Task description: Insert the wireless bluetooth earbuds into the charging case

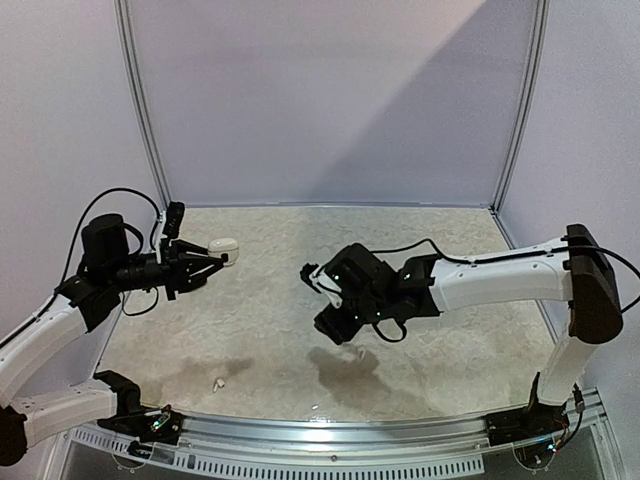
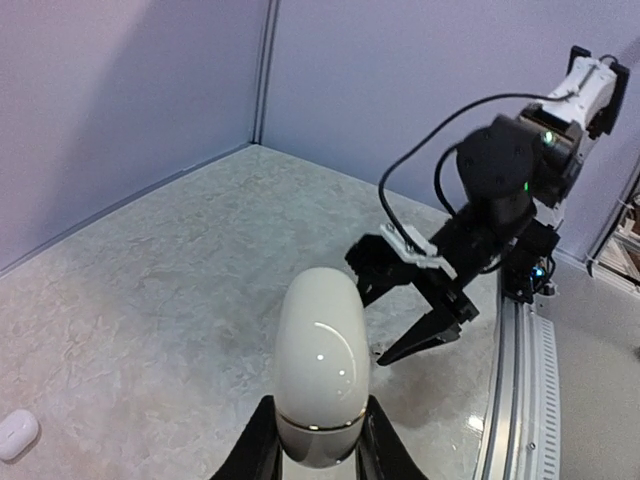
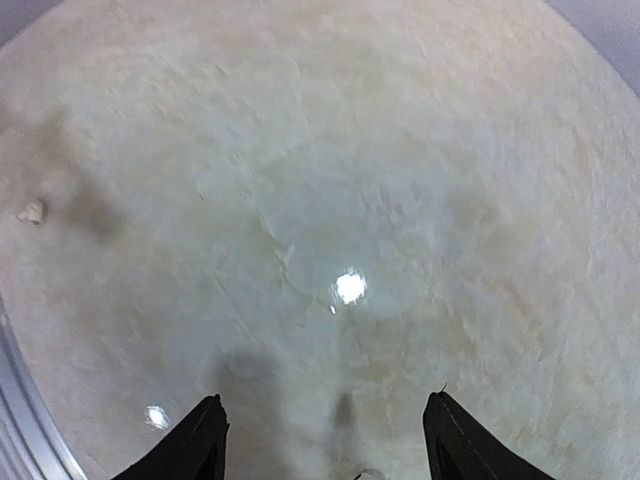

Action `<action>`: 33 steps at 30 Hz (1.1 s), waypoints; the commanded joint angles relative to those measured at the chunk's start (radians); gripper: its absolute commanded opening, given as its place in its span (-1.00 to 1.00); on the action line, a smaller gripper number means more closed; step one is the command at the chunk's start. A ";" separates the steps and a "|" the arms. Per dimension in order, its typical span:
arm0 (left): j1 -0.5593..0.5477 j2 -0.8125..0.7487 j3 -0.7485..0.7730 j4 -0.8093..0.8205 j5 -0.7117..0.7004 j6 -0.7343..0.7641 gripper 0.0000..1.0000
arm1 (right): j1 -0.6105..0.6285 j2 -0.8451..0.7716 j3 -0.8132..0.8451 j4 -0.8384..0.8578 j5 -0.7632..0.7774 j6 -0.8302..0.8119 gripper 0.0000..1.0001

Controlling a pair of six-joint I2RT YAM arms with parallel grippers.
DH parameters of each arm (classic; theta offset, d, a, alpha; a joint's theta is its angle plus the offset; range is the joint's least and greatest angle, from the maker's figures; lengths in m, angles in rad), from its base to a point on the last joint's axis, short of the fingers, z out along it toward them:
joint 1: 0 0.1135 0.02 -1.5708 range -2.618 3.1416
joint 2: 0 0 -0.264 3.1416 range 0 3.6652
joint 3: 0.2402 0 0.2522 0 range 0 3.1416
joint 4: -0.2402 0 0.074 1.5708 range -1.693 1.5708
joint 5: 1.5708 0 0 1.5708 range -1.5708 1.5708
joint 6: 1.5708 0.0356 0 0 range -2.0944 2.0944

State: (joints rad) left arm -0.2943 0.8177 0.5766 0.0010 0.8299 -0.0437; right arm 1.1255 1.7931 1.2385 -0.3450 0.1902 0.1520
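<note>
A white pill-shaped charging case [image 2: 322, 365] is pinched at its lower end between my left gripper's [image 2: 320, 440] fingers and held above the table; its lid seam shows just above the fingertips. From above, the case [image 1: 222, 243] and left gripper [image 1: 218, 256] hang over the left of the table. My right gripper [image 1: 338, 328] hovers mid-table, open with nothing between its fingers [image 3: 210, 430]. A tiny white earbud [image 1: 352, 352] lies on the table just below it. Another white earbud [image 1: 215, 382] lies near the front edge, seen also as the earbud [image 3: 32, 211] at the left of the right wrist view.
A small white rounded object [image 2: 15, 435] rests on the table at the bottom left of the left wrist view. White walls [image 1: 320, 100] close the back and sides. A metal rail [image 1: 330, 435] runs along the front edge.
</note>
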 commanded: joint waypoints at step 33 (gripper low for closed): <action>-0.166 0.046 0.116 -0.192 0.259 0.389 -1.00 | 0.007 0.061 0.474 0.086 -0.439 -0.302 0.87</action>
State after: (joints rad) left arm -0.4404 0.8589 0.6674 -0.1455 1.0657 0.2859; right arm 1.1320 1.8225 1.6794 -0.2390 -0.3046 -0.1410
